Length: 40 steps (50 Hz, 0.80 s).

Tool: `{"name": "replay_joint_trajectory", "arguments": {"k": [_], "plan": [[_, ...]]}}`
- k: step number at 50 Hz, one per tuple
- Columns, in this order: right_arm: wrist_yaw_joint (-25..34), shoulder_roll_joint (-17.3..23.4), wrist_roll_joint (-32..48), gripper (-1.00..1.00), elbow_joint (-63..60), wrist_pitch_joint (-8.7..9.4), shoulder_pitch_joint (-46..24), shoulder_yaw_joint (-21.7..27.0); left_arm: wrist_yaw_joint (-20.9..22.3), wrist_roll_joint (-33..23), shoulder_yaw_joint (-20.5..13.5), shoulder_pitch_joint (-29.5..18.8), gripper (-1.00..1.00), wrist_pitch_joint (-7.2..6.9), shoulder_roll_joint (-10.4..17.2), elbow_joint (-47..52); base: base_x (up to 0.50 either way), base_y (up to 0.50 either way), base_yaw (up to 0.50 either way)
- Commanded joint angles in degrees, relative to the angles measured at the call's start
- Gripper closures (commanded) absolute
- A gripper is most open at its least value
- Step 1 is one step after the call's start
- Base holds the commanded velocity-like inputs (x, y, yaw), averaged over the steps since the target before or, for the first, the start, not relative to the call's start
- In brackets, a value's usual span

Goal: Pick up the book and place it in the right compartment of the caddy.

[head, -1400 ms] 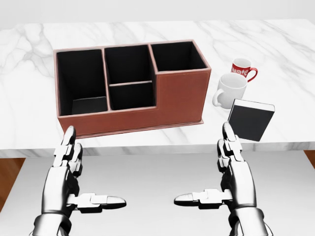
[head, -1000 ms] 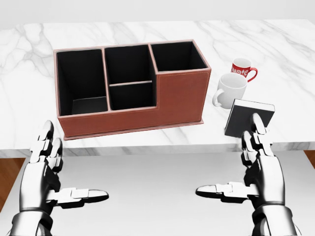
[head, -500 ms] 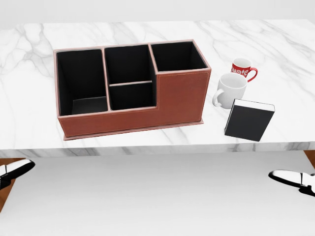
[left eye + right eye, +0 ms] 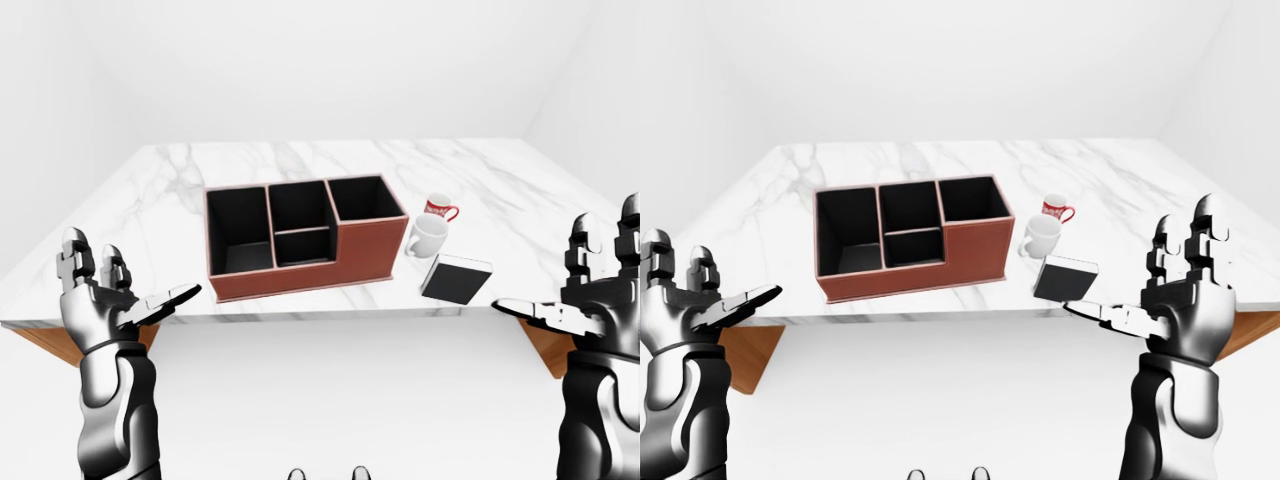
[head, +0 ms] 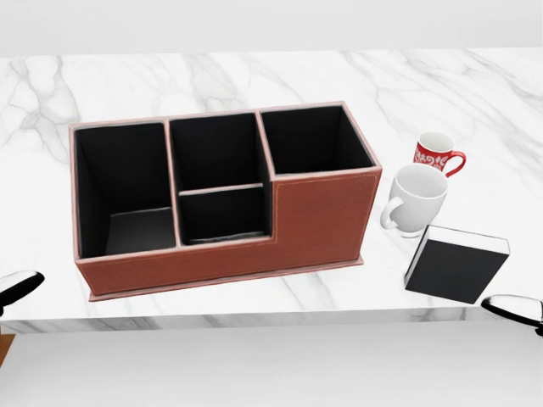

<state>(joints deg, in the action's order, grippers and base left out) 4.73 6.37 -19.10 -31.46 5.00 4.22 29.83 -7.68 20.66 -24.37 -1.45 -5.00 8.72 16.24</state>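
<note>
While both hands wait with spread fingers, nothing is held.
White marble bench (image 5: 254, 76) carries a boxy brown caddy (image 5: 322, 212); right of it stands the upright black book (image 5: 454, 267), by a white mug (image 5: 416, 197).
Left hand (image 4: 100, 300) and right hand (image 4: 1185, 295) hold nothing.

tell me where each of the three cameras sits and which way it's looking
Head view: on the head, angled down at the caddy, book and marble table; only thumb tips show at its side edges.
Left-eye view: on the head, looking ahead over the table; open left hand and right hand raised.
Right-eye view: the paired eye, nearly the same scene.
All share the caddy, book and two mugs.
</note>
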Motion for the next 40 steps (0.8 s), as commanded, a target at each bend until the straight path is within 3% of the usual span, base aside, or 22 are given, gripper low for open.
{"name": "replay_joint_trajectory", "arguments": {"k": [1,30,39,40], "plan": [[0.15,0.04,-0.61,-1.0,-0.72,0.0,0.23,0.64,-0.19,0.1,-0.07,0.08,-1.0,0.0,-0.02,0.34,0.43,0.0,0.0],[0.42,0.06,0.97,-1.0,-0.2,0.0,0.4,0.25,-0.3,-0.35,0.18,0.22,-1.0,0.0,-0.25,0.86,0.42,0.0,0.0],[0.09,2.54,2.16,-1.0,-5.72,0.0,-2.0,2.72,-0.25,-0.68,0.26,0.26,-1.0,0.0,-0.38,1.12,0.03,0.0,0.0],[4.14,22.55,34.0,-1.0,7.68,0.0,-6.18,-21.27,0.1,-1.59,1.0,0.41,-1.0,0.18,-0.82,-0.03,0.0,0.0,0.0]]}}
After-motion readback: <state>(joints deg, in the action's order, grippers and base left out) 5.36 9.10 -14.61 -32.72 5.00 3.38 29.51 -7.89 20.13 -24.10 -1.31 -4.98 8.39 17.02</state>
